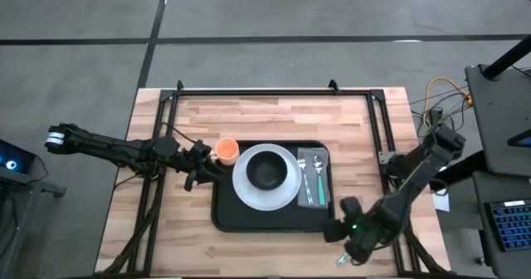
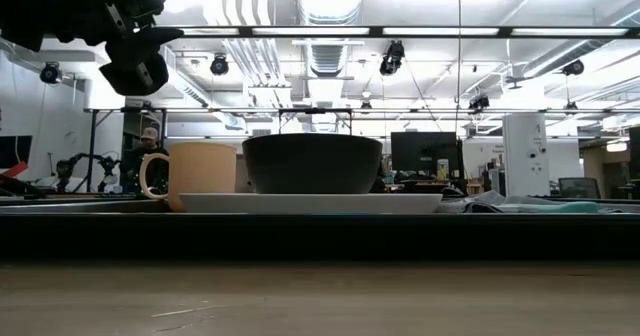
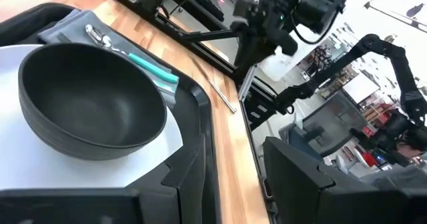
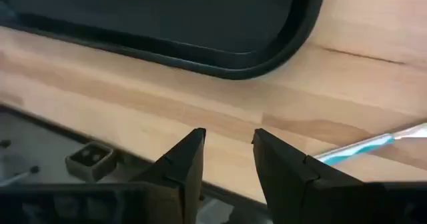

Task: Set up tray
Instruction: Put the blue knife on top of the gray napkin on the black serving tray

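Observation:
The black tray lies mid-table. On it a black bowl sits on a white plate, with an orange cup at the far left corner. On its right side is a grey cloth bearing teal-handled cutlery. My left gripper hovers open by the tray's left edge, near the cup. My right gripper stands open above bare wood, off the tray's near right corner. A teal-handled utensil lies on the wood beside it.
The loose teal-handled utensil lies on the wood off the tray's near right corner. Black frame rails run along the table's far edge and both sides. Bare wood shows in front of the tray. A person stands far behind the table.

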Motion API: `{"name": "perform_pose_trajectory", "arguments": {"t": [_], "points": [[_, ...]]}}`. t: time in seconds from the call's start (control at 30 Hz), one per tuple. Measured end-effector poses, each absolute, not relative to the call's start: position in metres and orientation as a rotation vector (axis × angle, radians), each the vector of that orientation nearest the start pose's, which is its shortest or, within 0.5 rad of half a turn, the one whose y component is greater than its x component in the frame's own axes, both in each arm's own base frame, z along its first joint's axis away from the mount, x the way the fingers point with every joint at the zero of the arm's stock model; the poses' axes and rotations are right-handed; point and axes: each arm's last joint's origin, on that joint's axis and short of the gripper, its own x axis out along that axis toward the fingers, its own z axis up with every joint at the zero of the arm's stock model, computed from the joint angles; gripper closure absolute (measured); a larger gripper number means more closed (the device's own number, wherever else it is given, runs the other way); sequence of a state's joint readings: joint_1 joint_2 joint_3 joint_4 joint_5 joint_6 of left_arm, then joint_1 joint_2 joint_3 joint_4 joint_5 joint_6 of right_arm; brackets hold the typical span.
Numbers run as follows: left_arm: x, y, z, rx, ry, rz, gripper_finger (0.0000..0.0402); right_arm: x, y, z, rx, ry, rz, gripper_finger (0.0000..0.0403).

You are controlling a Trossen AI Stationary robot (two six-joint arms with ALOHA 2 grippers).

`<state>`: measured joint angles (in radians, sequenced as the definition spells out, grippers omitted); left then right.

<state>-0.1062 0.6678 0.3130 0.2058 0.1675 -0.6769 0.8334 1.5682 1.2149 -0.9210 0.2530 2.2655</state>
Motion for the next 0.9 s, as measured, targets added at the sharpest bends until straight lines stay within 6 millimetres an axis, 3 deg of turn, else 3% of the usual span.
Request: {"name": "perform_pose_trajectory", "arguments": {"t": [0.1,0.27,0.5,0.63,0.9], "points": [[0.157,-0.022,0.224,-0.669,0.235,-0.214,0.0268,0.216,0.223,0.242,1.285,0.984,-0.877,0.029],[0.157,-0.022,0.224,-0.669,0.239,-0.226,0.0268,0.241,0.235,0.23,1.228,0.825,-0.878,0.0301],[0.157,-0.022,0.224,-0.699,0.245,-0.228,0.0268,0.268,0.252,0.218,1.142,0.847,-0.857,0.0305],[0.157,-0.022,0.224,-0.724,0.248,-0.225,0.0268,0.268,0.269,0.215,1.236,0.822,-0.984,0.0305],[0.157,-0.022,0.224,-0.733,0.25,-0.223,0.0268,0.26,0.288,0.239,1.071,1.04,-1.28,0.0305]]}}
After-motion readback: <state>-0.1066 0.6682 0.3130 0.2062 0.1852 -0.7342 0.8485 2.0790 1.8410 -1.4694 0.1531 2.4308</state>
